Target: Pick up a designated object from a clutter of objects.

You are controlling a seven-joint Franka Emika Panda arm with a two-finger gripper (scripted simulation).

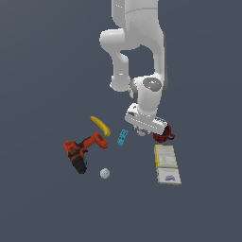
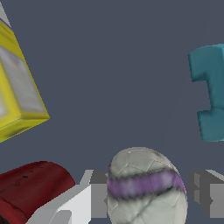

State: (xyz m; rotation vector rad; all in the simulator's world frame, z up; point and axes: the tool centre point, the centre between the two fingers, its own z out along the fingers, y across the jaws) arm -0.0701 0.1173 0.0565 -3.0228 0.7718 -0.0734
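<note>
One marked ball, between gripper fingers, red mug beside

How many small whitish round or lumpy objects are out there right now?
2. The whitish ball with a purple band sits between the gripper fingers, next to the red mug. The plain white faceted lump lies apart, near the orange-black drill.

Arm bent low, jaws parted, pointing down
</note>
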